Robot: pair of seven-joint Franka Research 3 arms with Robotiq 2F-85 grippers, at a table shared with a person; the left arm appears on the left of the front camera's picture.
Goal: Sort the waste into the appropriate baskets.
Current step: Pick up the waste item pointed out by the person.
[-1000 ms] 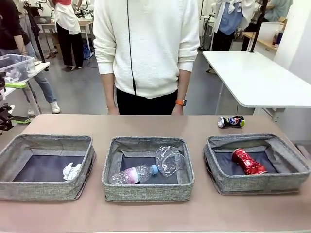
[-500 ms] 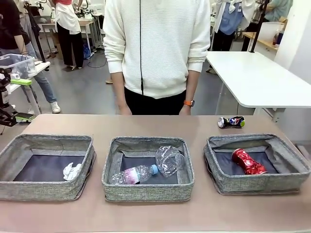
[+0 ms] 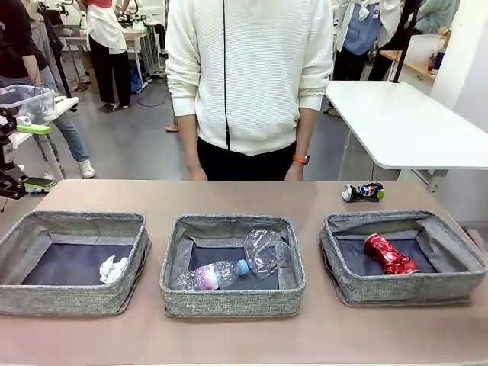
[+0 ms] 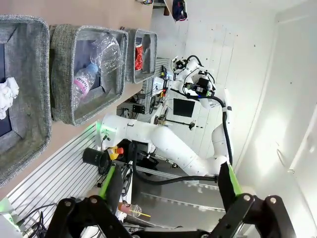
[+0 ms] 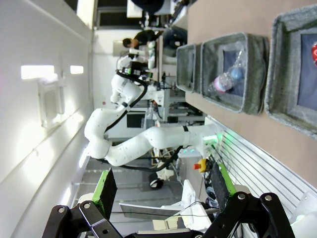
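sorting looks nearly finished: of five pieces of waste, four already lie in baskets and one is left out on the table. nearest, the left basket [image 3: 72, 261] holds the paper ball [image 3: 113, 269] toward its right side. the middle basket [image 3: 232, 264] holds the bottle [image 3: 210, 275] and the crushed cup [image 3: 266, 252], the cup leaning on the right wall. the bottle lies flat, its long axis running left to right and rising slightly, blue cap pointing right at the cup. the right basket [image 3: 402, 255] holds the red can [image 3: 390, 254], lying on a diagonal from upper left to lower right. farther off, just behind that basket, the blue can [image 3: 362, 191] lies on its side on the bare table [image 3: 244, 335], long axis left to right; my guess is it belongs with the red can. both arms are drawn back from the table: the left gripper [image 4: 168, 186] and right gripper [image 5: 161, 186] stand wide apart, each holding nothing. beyond the far edge stands a person [image 3: 248, 84].
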